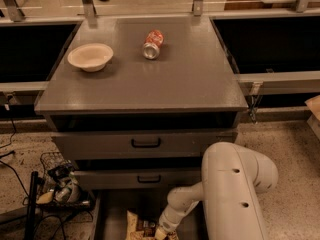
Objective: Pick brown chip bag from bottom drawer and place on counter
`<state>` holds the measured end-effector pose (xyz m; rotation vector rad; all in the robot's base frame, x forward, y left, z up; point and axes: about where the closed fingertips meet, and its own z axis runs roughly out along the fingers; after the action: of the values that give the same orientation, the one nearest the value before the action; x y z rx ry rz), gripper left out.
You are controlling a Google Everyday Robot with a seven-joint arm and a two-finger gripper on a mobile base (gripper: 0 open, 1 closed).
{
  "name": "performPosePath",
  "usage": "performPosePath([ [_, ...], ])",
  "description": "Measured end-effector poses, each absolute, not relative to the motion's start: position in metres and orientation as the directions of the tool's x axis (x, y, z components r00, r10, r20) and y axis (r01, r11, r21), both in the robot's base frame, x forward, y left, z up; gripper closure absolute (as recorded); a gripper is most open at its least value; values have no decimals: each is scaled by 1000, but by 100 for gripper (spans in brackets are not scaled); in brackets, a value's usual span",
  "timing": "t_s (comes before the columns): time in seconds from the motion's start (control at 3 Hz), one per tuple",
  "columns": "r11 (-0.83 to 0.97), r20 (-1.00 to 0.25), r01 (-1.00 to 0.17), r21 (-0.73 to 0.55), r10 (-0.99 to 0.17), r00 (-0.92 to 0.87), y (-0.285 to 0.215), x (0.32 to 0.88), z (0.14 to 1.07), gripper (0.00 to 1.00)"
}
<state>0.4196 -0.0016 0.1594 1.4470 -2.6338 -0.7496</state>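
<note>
My pincer hangs low at the bottom edge, in front of the cabinet. The floor around me is pale speckled stone. Two dark recesses flank the cabinet and metal posts stand behind it. A wire basket and black cables lie to the left.

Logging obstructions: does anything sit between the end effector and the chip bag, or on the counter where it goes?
Nothing visible separates the end effector from the chip bag in the bottom drawer. On the counter, a bowl and a soda can lie toward the back.
</note>
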Motion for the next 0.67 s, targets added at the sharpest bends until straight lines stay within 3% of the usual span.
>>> performPosePath([
  [0.67, 435, -147, -781, 447, -826, -544, -1, 423, 174, 100],
])
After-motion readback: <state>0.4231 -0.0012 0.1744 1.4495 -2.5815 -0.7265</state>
